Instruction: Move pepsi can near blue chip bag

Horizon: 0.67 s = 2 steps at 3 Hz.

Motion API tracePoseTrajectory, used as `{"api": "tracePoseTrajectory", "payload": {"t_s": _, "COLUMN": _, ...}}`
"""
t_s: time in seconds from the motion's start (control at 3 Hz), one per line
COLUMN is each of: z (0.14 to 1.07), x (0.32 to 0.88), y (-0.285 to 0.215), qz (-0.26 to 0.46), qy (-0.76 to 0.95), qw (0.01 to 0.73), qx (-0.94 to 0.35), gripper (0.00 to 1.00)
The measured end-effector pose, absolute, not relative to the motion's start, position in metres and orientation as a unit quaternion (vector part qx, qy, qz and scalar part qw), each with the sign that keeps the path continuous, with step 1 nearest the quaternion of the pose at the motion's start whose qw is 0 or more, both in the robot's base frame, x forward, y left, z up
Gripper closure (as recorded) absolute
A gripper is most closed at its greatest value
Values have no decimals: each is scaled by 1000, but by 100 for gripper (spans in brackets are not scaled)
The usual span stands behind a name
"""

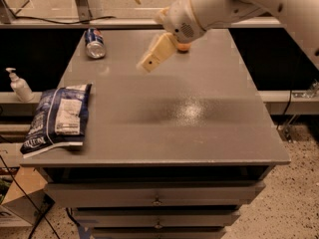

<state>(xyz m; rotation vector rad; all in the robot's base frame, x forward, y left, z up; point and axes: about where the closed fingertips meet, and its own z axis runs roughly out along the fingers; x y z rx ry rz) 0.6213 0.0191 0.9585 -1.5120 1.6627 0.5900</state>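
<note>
The pepsi can (94, 43) lies on its side at the far left corner of the grey table (199, 128). The blue chip bag (59, 117) lies flat at the table's front left edge, well apart from the can. My gripper (149, 61) hangs above the far middle of the table, to the right of the can, pointing down and left. It holds nothing that I can see.
An orange ball (183, 47) sits at the far side of the table, partly hidden behind my arm. A white pump bottle (20, 86) stands on a shelf to the left of the table. Drawers run below the table's front edge.
</note>
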Motion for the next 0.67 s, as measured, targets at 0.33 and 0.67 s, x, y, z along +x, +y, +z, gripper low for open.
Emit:
{"api": "tracePoseTrajectory", "payload": {"t_s": 0.33, "z": 953, "x": 662, "y": 41, "qz": 220, "qy": 659, "qw": 424, "qx": -580, "gripper": 0}}
{"api": "tracePoseTrajectory", "payload": {"t_s": 0.67, "z": 942, "x": 703, "y": 65, "qz": 216, "qy": 666, "qw": 442, "qx": -560, "gripper": 0}}
